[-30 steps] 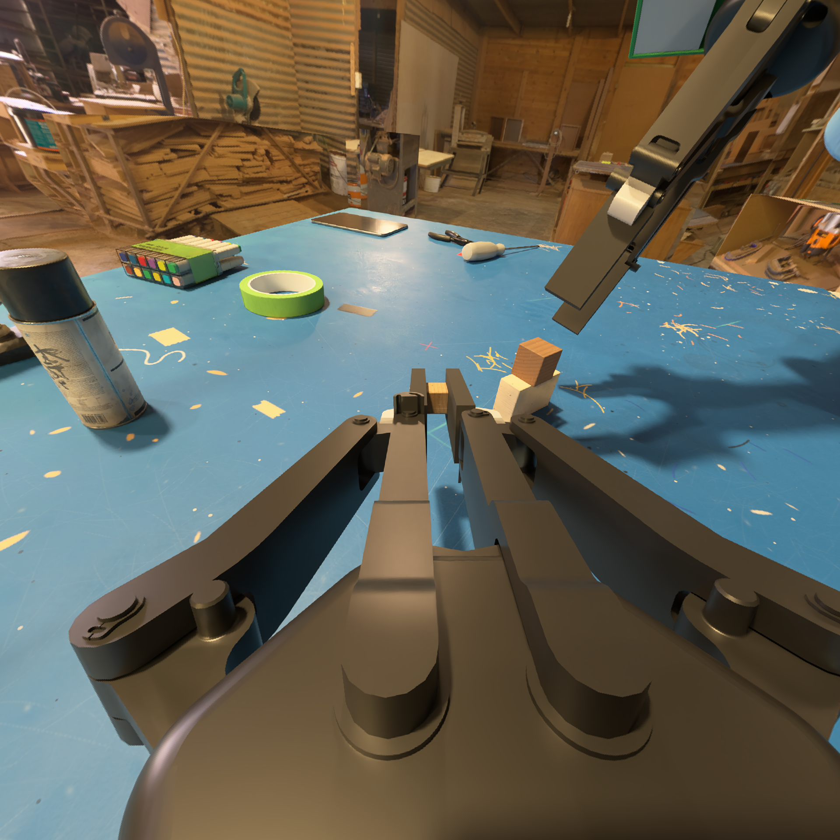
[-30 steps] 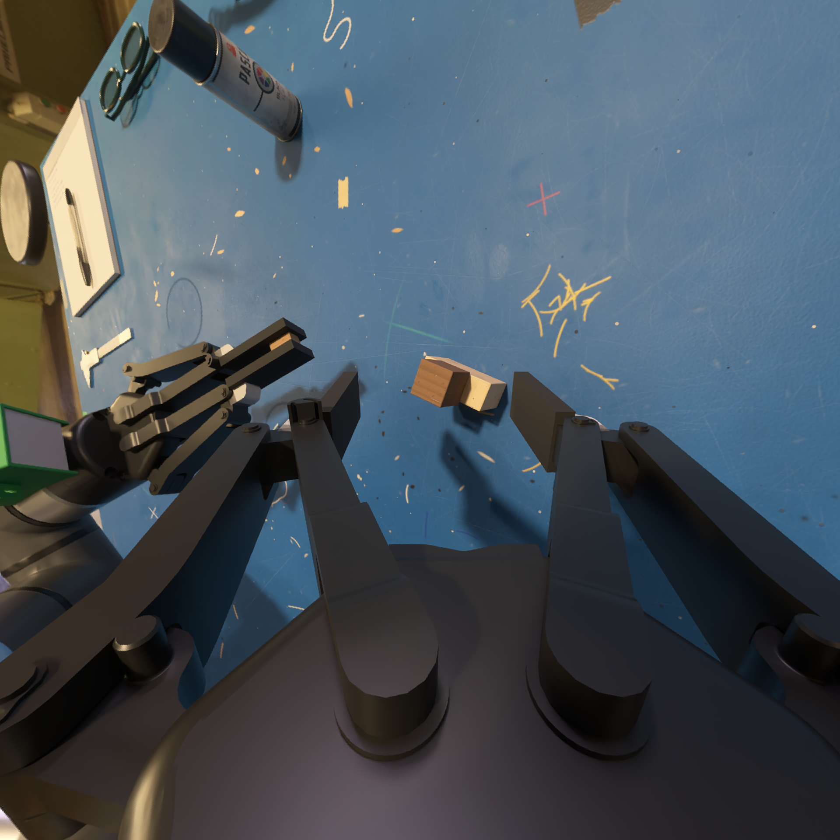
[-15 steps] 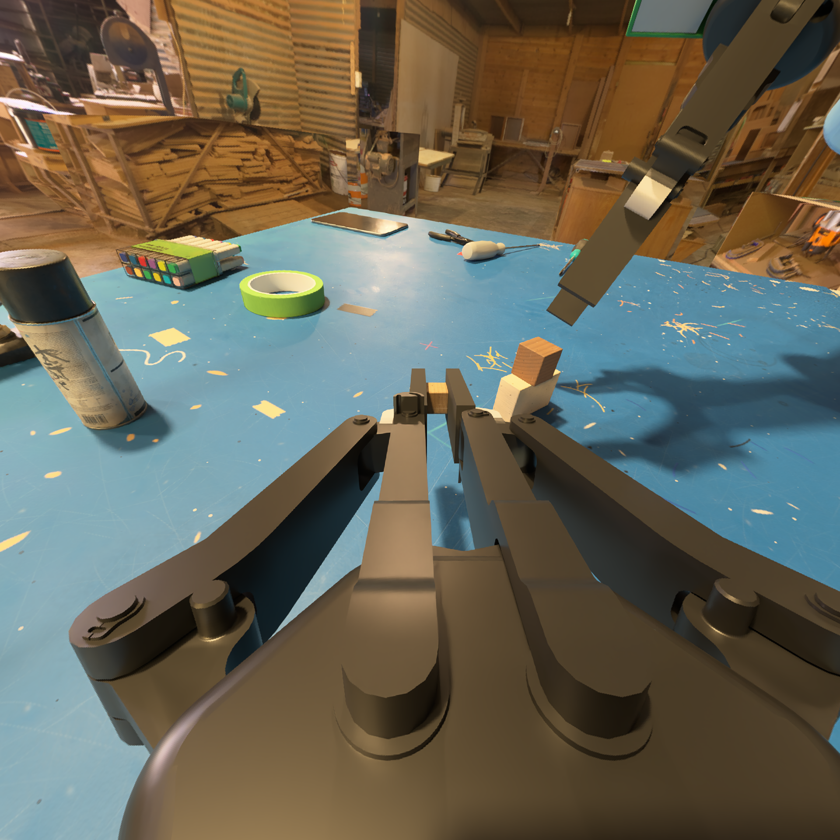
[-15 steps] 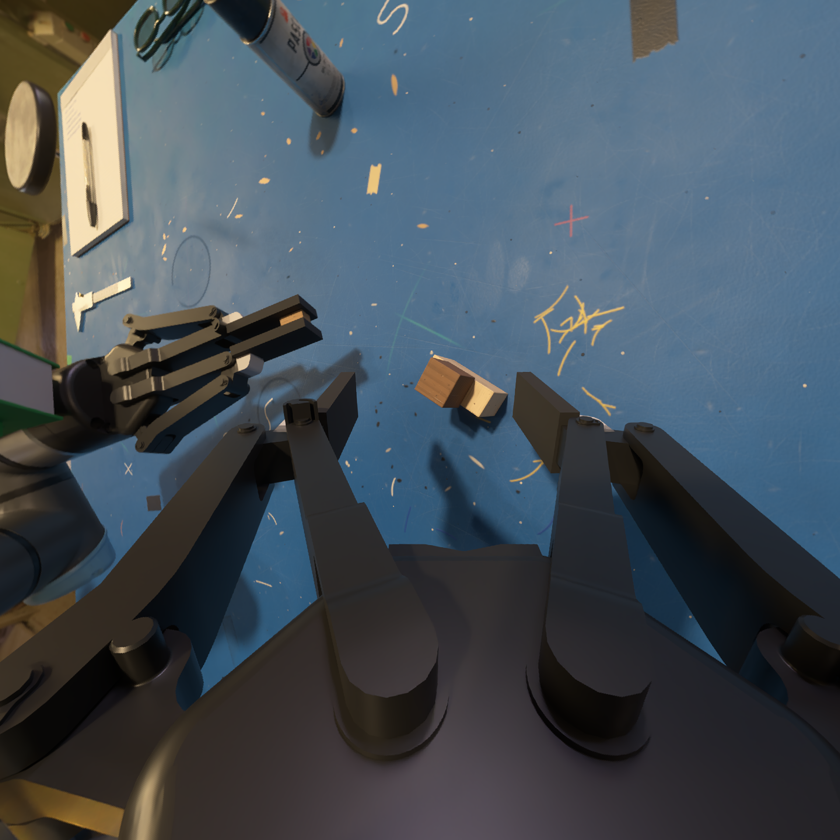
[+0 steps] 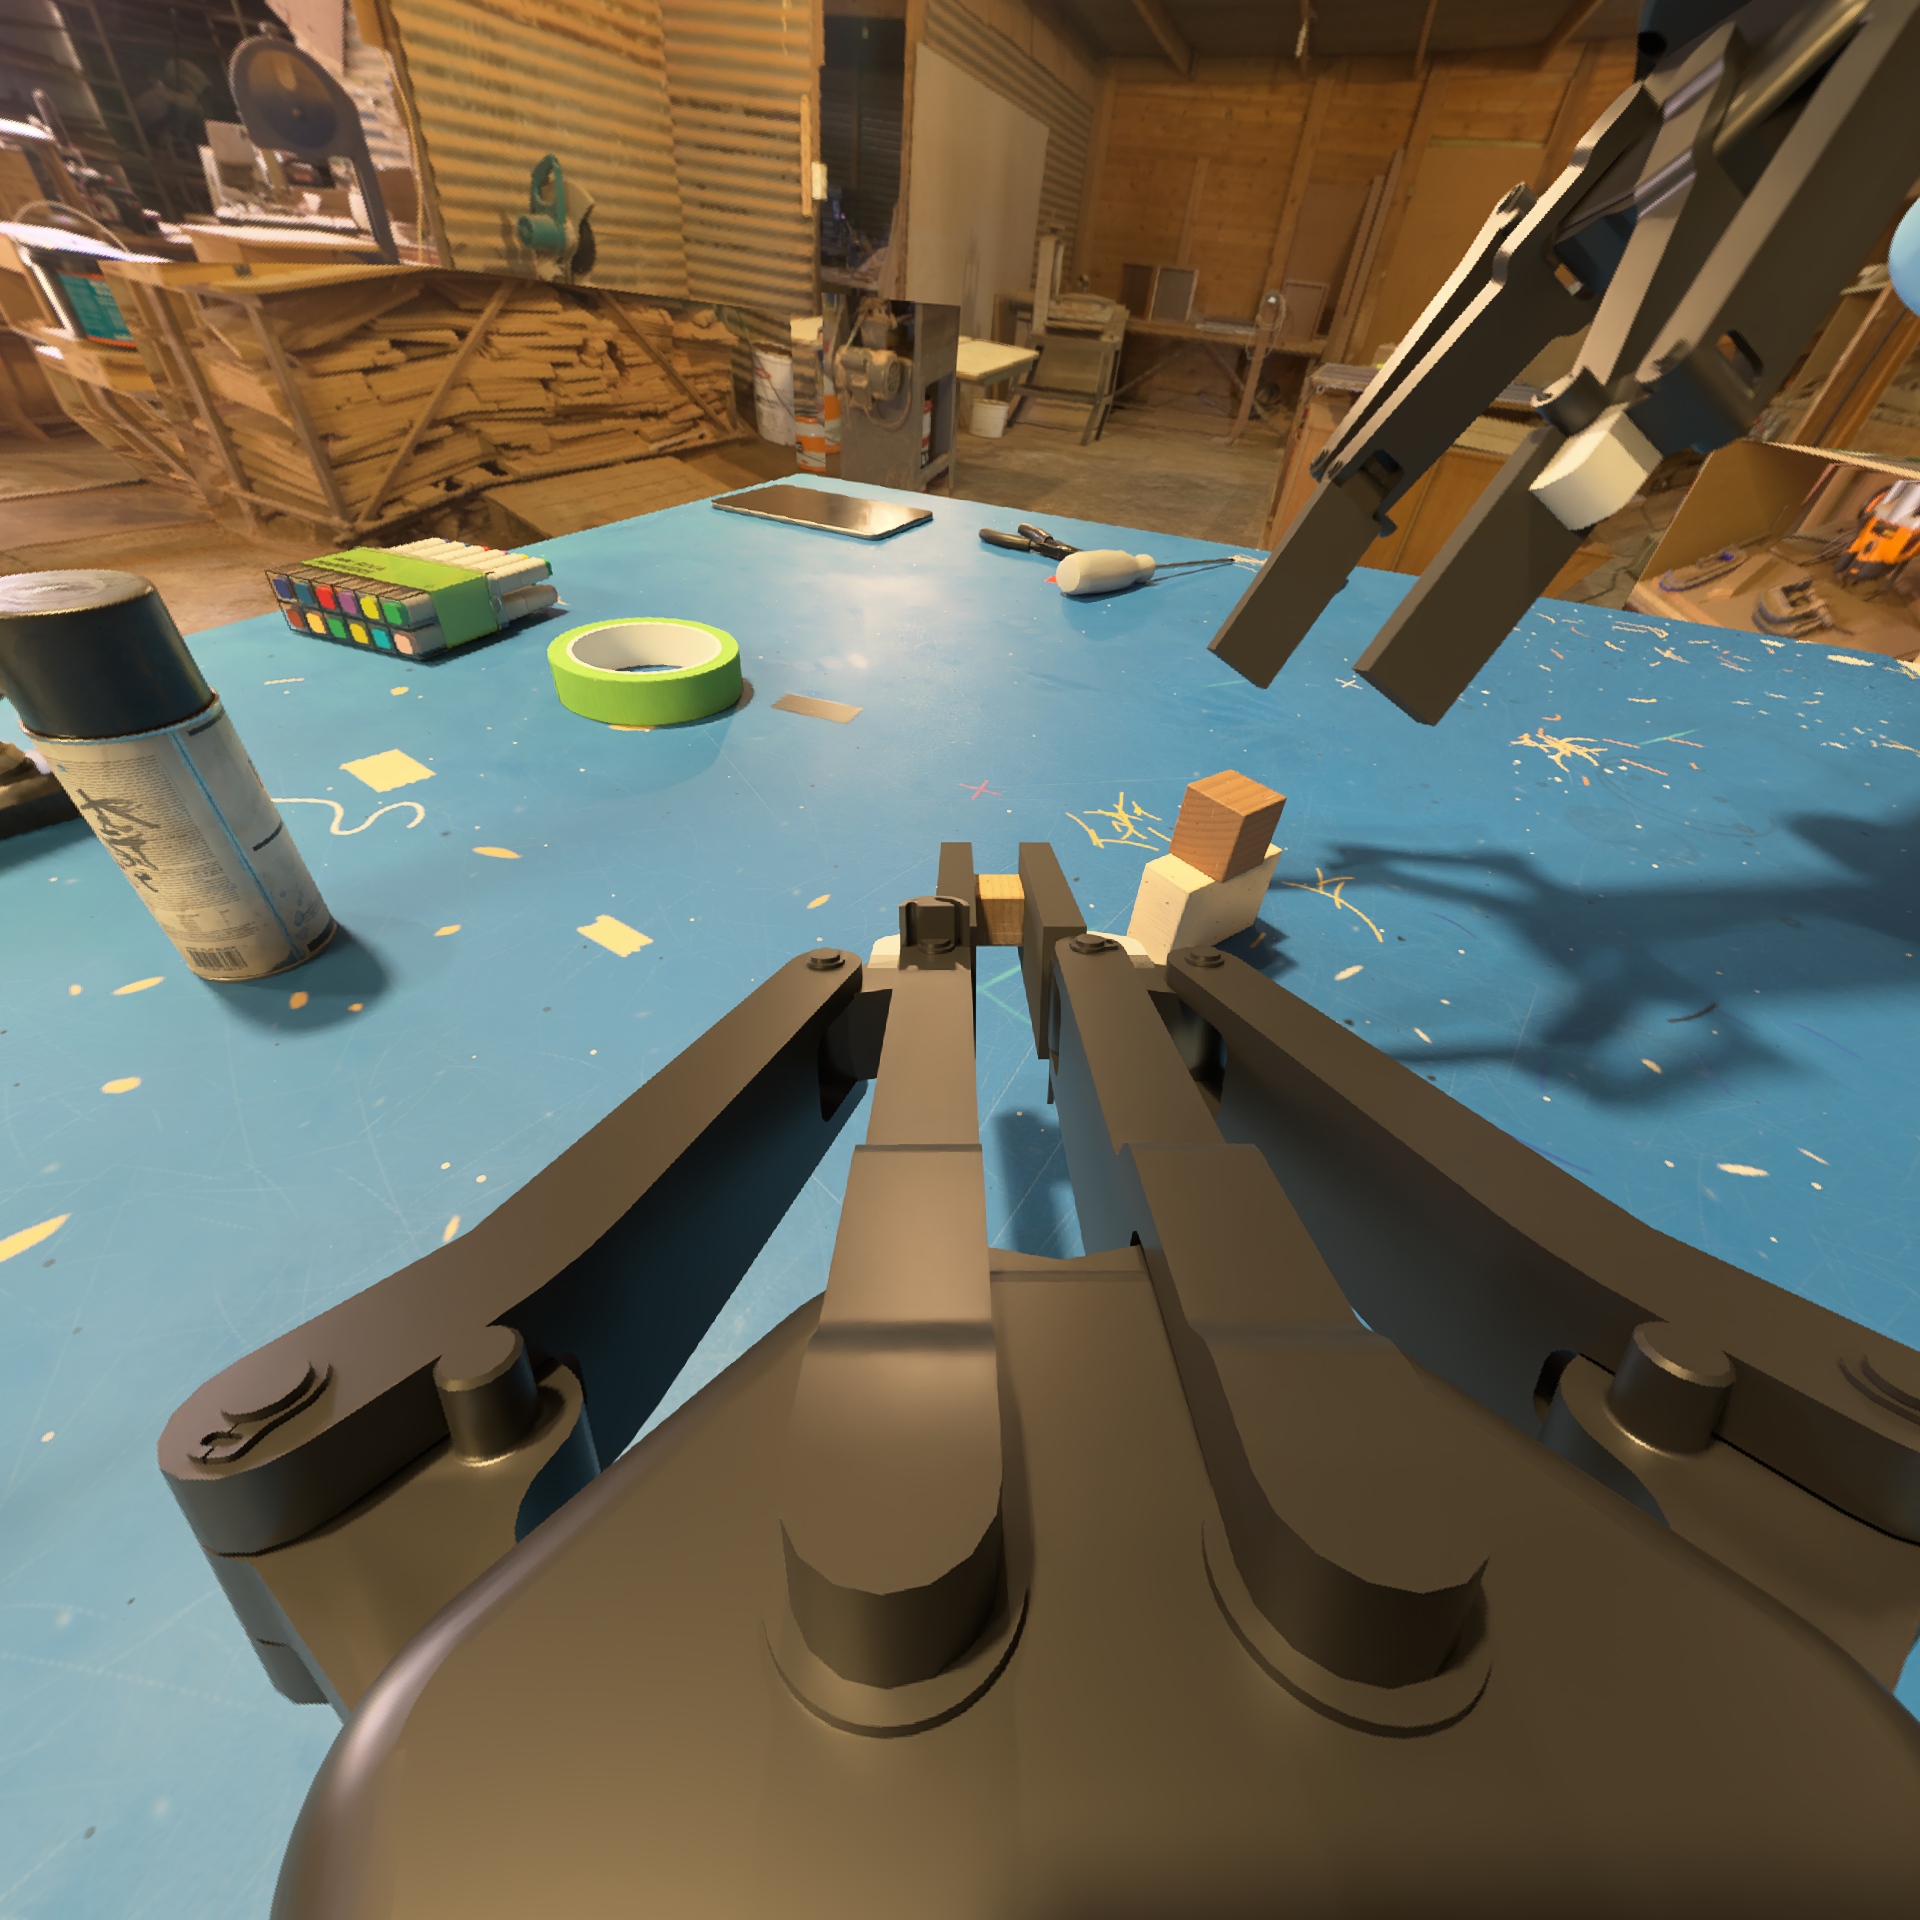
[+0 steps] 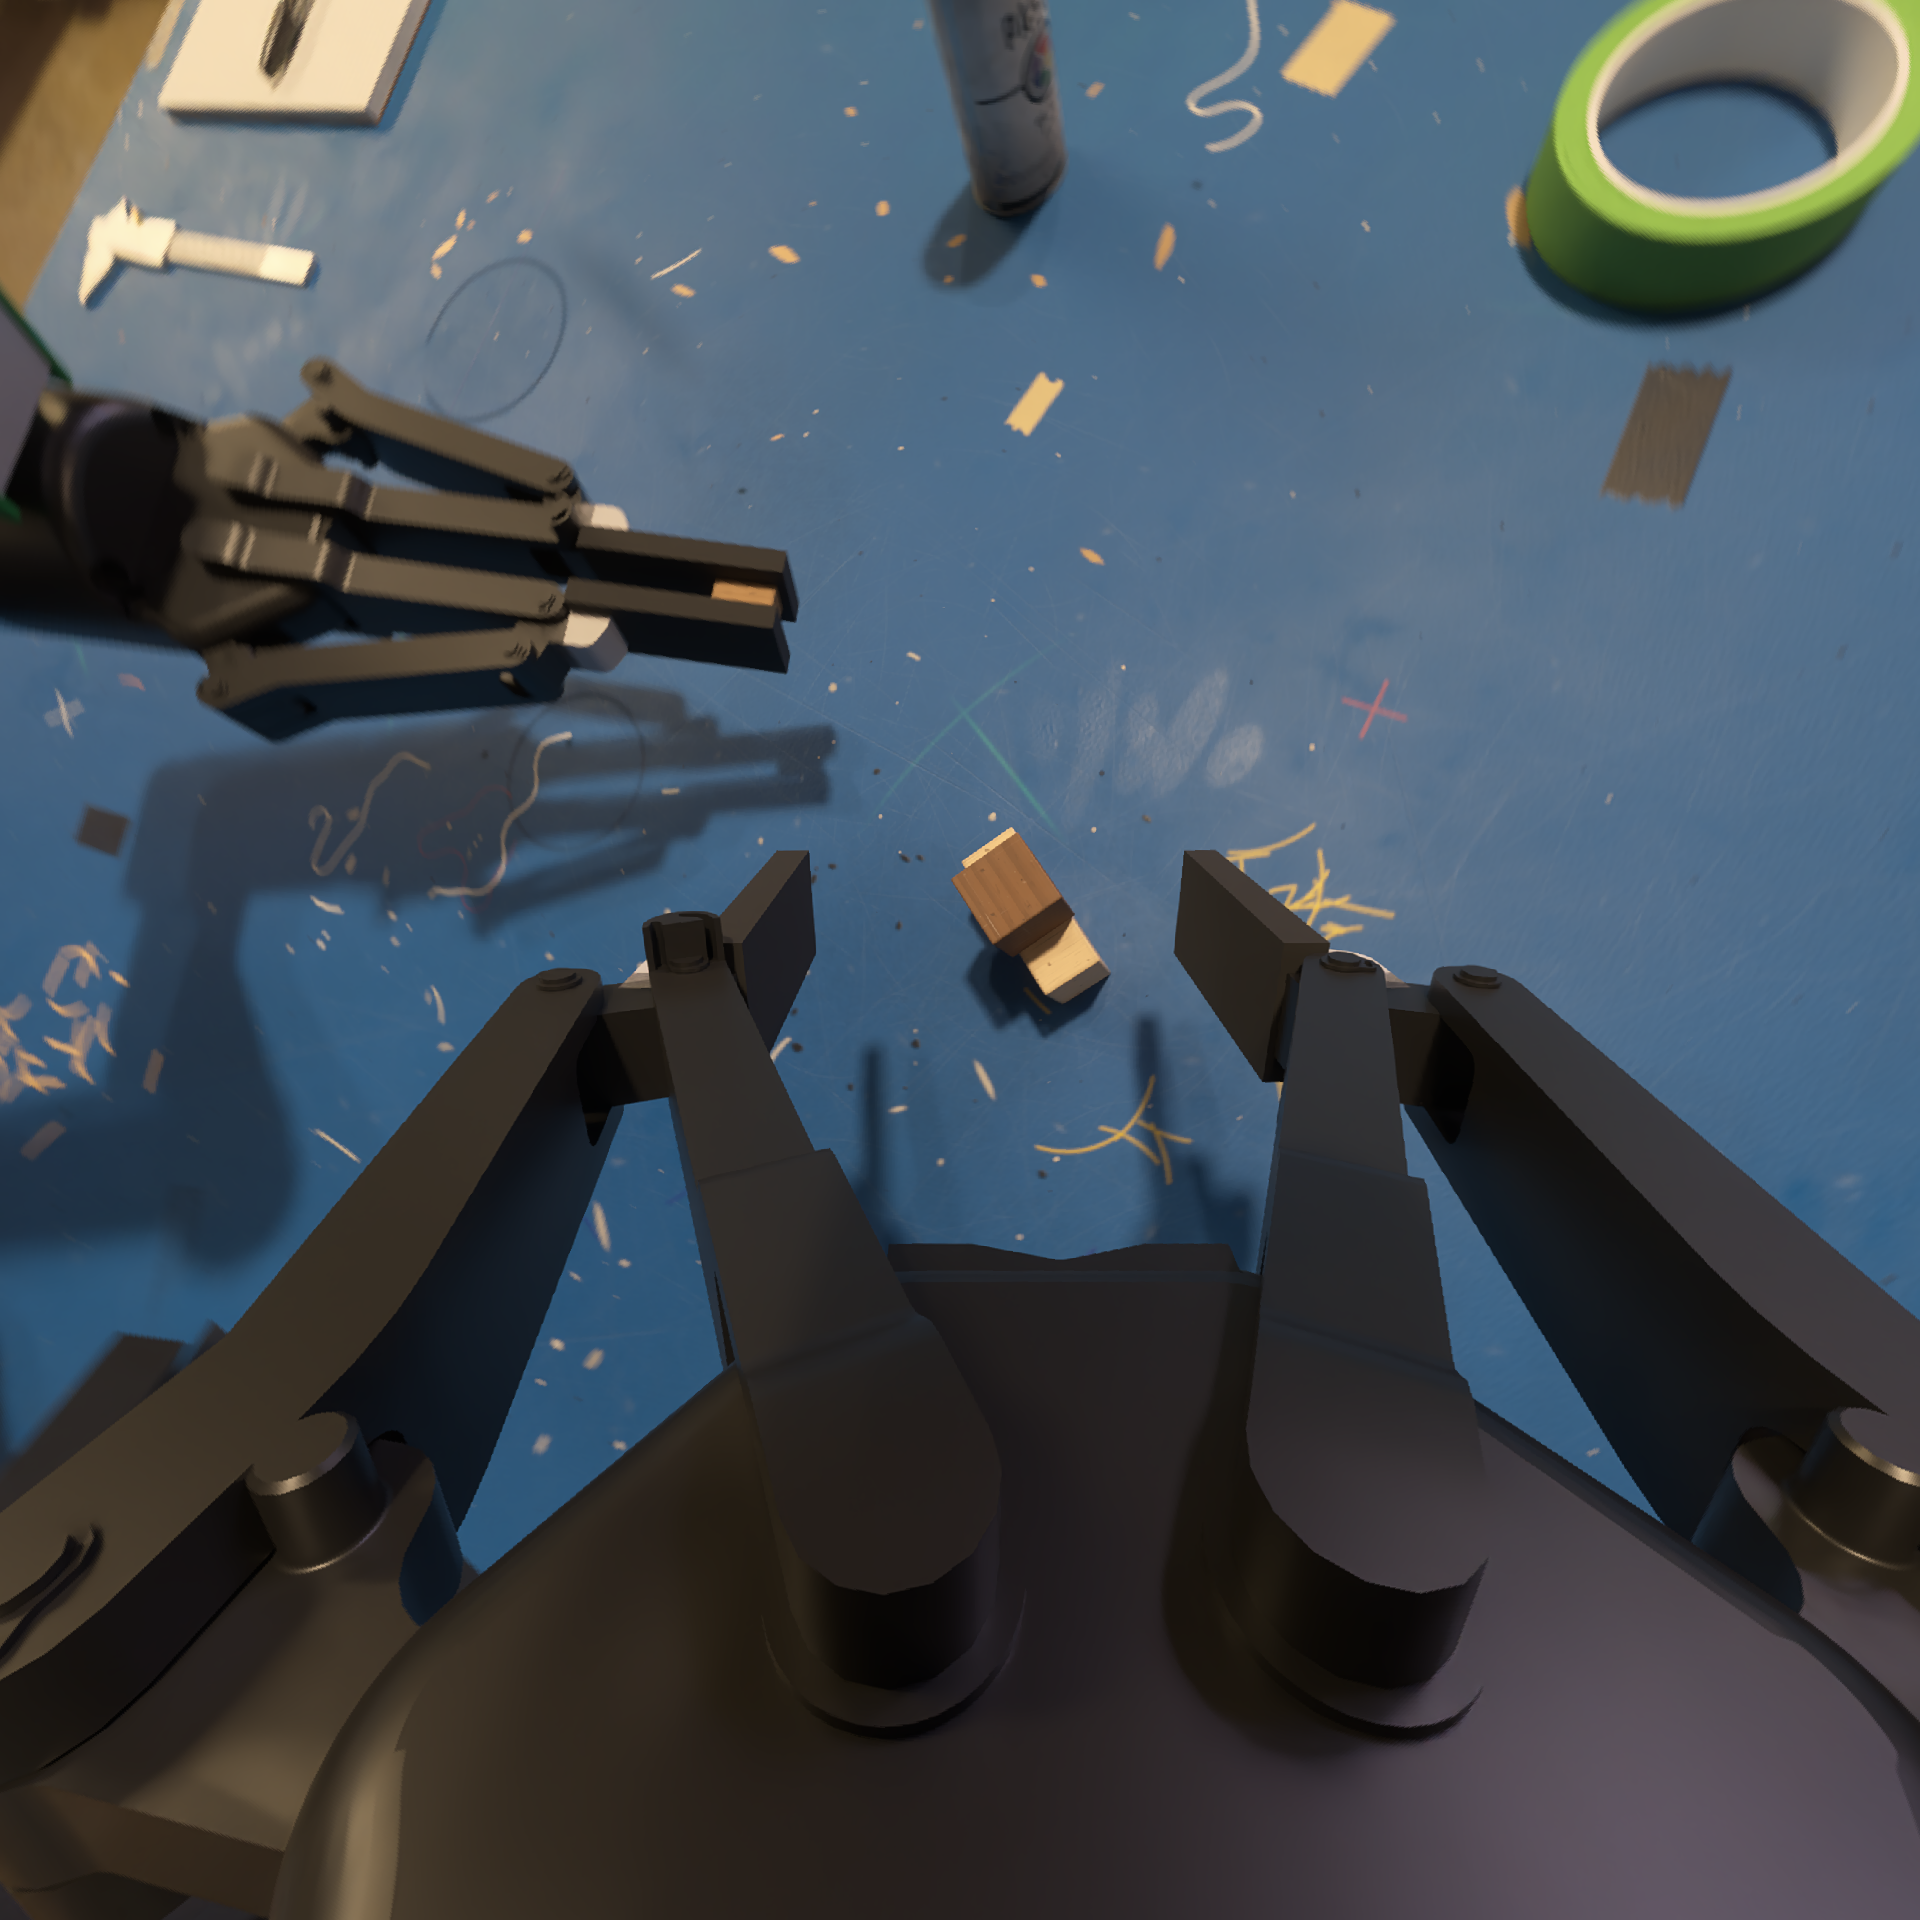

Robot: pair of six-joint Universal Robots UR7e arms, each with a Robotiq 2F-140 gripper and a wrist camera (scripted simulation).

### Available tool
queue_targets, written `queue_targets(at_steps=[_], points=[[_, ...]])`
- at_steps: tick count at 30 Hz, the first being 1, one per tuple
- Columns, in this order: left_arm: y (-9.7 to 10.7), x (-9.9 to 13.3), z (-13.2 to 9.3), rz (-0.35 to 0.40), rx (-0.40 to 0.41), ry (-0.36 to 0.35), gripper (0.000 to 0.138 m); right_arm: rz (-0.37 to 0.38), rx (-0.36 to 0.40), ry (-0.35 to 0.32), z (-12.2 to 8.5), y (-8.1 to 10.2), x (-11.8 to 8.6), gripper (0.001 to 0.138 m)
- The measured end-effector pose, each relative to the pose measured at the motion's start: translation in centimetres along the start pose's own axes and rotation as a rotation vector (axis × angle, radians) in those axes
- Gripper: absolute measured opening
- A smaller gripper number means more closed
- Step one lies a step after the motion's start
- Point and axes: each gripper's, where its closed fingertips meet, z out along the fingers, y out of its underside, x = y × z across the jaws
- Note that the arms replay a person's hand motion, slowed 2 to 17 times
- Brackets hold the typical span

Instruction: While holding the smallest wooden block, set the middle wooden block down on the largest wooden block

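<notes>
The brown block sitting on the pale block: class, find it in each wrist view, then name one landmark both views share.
Left wrist view: the brown block is right of centre, tilted on the pale block, just beyond the left pincer.
Right wrist view: it is at centre, between the open right pincer's fingers.
Shared landmark: the green tape roll.

Around the stacked blocks, the reddish-brown wooden cube [image 6: 1013,890] on the pale wooden slab [image 6: 1070,961], we see bare blue tabletop [image 6: 1351,582] on every side. Our wide-spread right gripper [image 6: 995,920] hangs above them with nothing between. Our left gripper [image 6: 779,613] sits off to one side, apart; the upright grey spray can [image 5: 156,790] and green tape roll [image 5: 646,670] stand well away.
</notes>
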Motion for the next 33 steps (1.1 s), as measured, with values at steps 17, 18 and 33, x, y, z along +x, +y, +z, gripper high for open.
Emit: queue_targets(at_steps=[17,18,33], points=[[0.0,0.0,0.0,0.002,-0.001,-0.002,0.012,-0.502,-0.029,0.114,0.5,1.1,-0.4,0.072],[0.0,0.0,0.0,0.002,-0.001,-0.003,0.012,-0.503,-0.029,0.112,0.6,1.2,-0.5,0.070],[0.0,0.0,0.0,0.008,0.000,-0.005,0.012,-0.559,-0.026,0.138,1.6,1.0,0.5,0.066]])
